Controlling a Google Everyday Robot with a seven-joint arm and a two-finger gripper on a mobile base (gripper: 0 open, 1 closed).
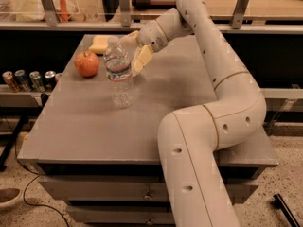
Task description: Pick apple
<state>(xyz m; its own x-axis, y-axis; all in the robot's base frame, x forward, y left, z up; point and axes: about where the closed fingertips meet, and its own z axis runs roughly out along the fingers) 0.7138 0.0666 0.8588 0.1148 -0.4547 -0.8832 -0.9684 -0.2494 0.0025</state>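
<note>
**Apple (pixel 86 63) beyond bottle (pixel 118 77) from gripper (pixel 133 52)**

Open-fingered, hovering over the far part of the table (pixel 94 126), just beside the bottle's neck. Sitting upright on the table, leftward in view, near the sponge (pixel 101 44), with the bottle between. Likely calls for reaching around or over the bottle.

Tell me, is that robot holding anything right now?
Nothing. The gripper hangs open beside the bottle; the apple sits untouched on the table.

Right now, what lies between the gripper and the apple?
In the camera view, the clear bottle stands upright between them: the open gripper hovers just right of its shoulder, and the apple sits on the table to its left.
</note>
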